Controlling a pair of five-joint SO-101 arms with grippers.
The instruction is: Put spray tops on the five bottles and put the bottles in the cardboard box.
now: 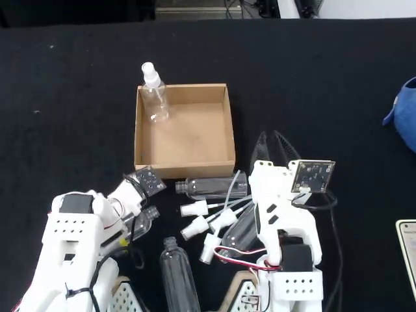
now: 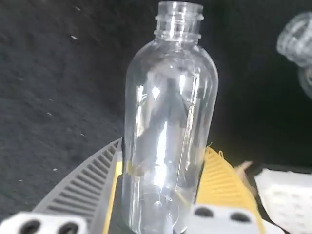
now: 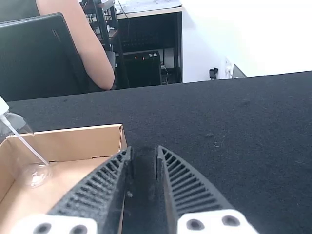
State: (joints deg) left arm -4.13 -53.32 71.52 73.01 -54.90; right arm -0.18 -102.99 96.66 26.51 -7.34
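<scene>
Clear plastic marks the work piece: an uncapped bottle (image 2: 168, 122) is pinched between the fingers of the left gripper (image 2: 165, 146), with its open neck pointing away from the wrist. The right gripper (image 3: 144, 152) hangs above the black table (image 1: 338, 97) just beside the cardboard box (image 1: 185, 169). Its jaws are pressed almost together and hold nothing.

Judge the task as one bottle complete. A capped bottle (image 1: 156, 101) is inside the box, at the corner far from the arms. The step in hand is fitting a top to the held bottle.

Loose spray tops (image 1: 195, 208) lie in a cluster between the two arms, with their dip tubes crossing. Three bare bottles wait on the table: one (image 1: 211, 187) just in front of the box, one (image 1: 179, 273) between the arm bases, and one (image 1: 242, 227) partly under the right arm.

For the next move, you spread the right jaws, lower onto one spray top, and grasp it by the head. You then guide its tube into the held neck. Pick a top whose tube is free of its neighbours, because a snag would drag the others.
</scene>
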